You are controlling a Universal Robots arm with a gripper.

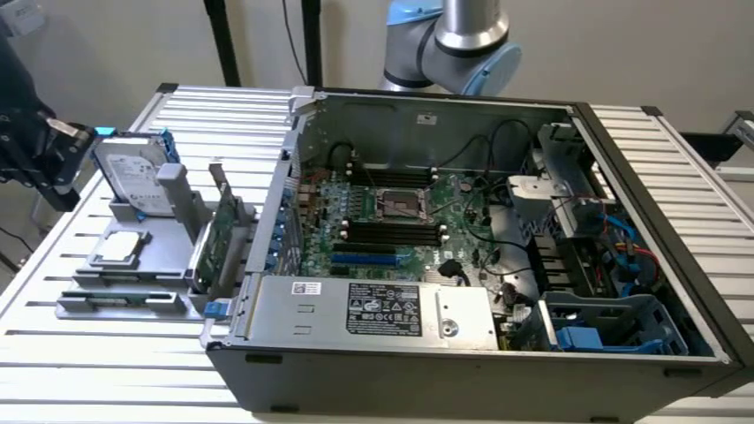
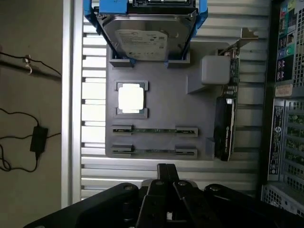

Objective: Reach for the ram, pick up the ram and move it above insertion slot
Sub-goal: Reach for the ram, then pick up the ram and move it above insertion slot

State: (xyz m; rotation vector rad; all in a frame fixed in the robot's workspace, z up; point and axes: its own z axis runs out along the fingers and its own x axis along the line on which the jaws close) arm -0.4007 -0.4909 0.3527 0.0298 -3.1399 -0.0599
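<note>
Shut jaws, gripping nothing, hang over the slatted table (image 2: pixel 95 171) just short of the grey holder (image 2: pixel 166 104). In the holder's slot nearest them sits the ram (image 2: pixel 154 151), a second stick (image 2: pixel 154 130) beside it, at the exterior view's left of the open computer case (image 1: pixel 471 371).

Silver arm (image 1: pixel 471 25), blue caps (image 1: pixel 504 64), black claw (image 2: pixel 166 167)

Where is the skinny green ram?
Two thin green ram sticks sit on edge in the grey plastic holder, beside the square silver chip, at the exterior view's left.
</note>
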